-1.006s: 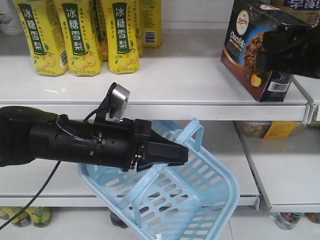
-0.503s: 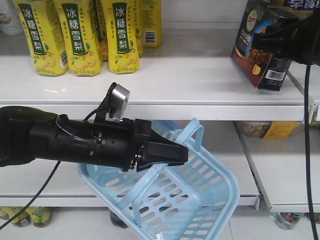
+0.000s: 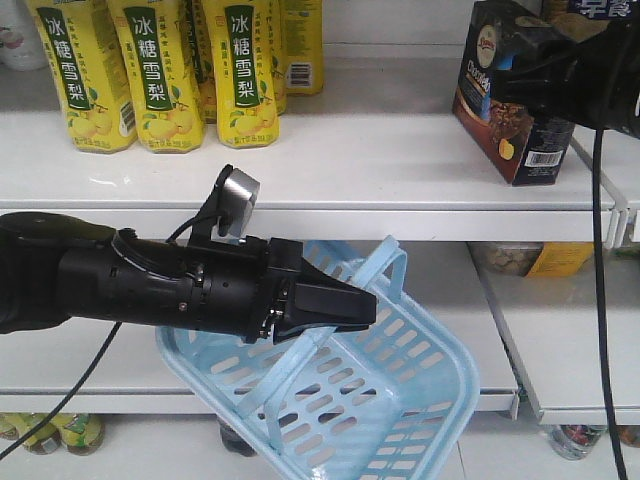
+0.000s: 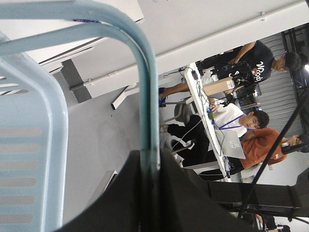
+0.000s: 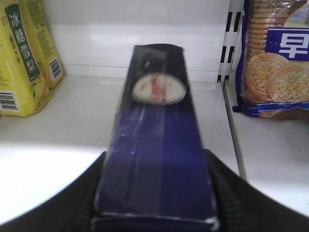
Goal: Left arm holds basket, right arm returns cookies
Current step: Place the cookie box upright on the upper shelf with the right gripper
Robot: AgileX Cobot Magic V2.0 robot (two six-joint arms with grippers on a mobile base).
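1. White metal shelf carries yellow pear-drink cartons.
2. Light blue slotted plastic basket hangs tilted; the thick black left gripper is clamped on its handle.
3. Navy cardboard cookie box stands on the shelf, pinched by the right gripper.

Navy cookies box upright on top shelf; light blue basket tilted, hanging below

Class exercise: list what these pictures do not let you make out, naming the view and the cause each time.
- Front view: right tool merges with dark cookies box; contact unclear.
- Front view: basket bottom cut by frame edge.
- Left wrist view: basket handle grip point hidden between left tool fingers.
- Right wrist view: box lettering blurred.
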